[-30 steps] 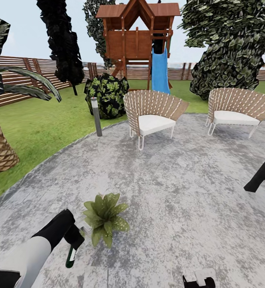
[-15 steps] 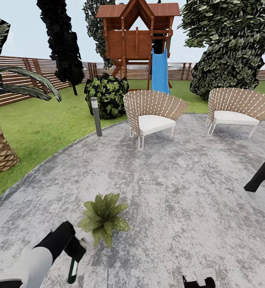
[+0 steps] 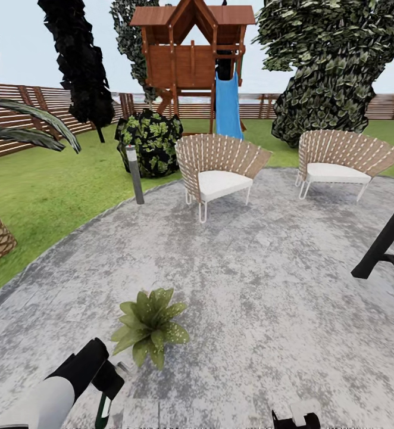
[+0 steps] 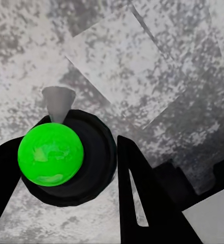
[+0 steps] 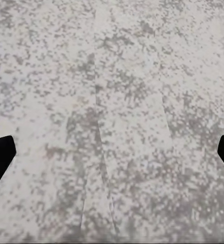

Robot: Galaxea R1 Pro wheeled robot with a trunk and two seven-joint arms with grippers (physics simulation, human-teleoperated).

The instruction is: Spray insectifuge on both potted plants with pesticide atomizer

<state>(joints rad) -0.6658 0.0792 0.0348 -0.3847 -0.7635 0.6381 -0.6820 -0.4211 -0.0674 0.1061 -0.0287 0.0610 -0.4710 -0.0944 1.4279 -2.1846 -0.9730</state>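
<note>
Grey paving [image 3: 262, 286] is spreading before the lawn [image 3: 48, 190] and fence [image 3: 36, 113]. At near left, the left gripper [image 3: 109, 381] is clamping the atomizer [image 3: 103, 411], just beside one plant [image 3: 149, 325]. The right gripper [image 5: 112, 152] is hanging wide open, holding nothing.

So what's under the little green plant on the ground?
Grey stone paving lies all around the little plant. Its pointed leaves spread out and cover what is right beneath, so its pot cannot be seen from here.
</note>
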